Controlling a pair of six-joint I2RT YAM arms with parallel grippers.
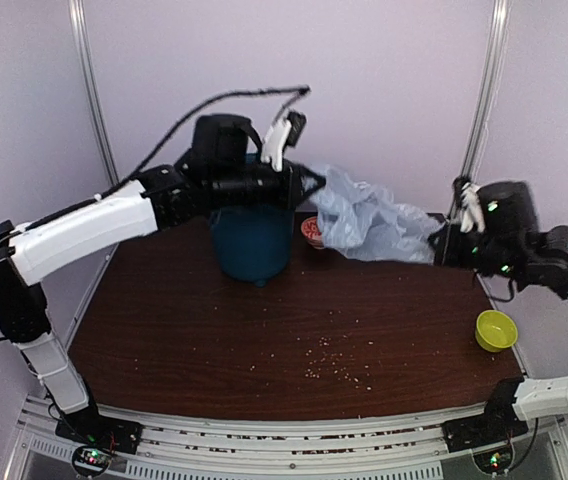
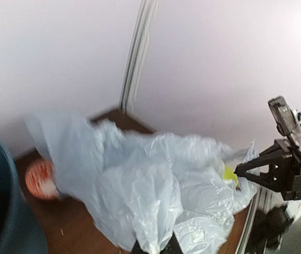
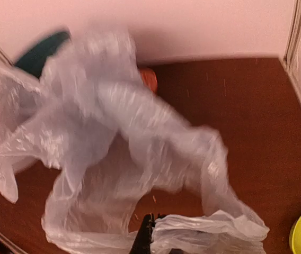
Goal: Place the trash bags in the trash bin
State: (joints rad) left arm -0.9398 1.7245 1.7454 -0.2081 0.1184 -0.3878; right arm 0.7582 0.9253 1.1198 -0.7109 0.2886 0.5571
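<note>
Both grippers are clamped on the trash bag [image 1: 369, 222]. The left gripper [image 1: 309, 183] pinches its left end and the right gripper [image 1: 440, 243] its right end, fingers together on plastic in both wrist views. The bag's long axis runs left to right between them, sagging in the middle above the bench [image 1: 264, 330]; cannot tell whether the lowest folds touch. The trash bin [image 1: 254, 245] stands to the left of the bag, just under the left wrist, mouth mostly hidden by that arm. The bag hangs beside the rim, not over it. A red-patterned bowl [image 1: 311, 231] sits between bin and bag. Judgement: the left arm is nearer, and the right must carry its end leftward toward the bin.
</note>
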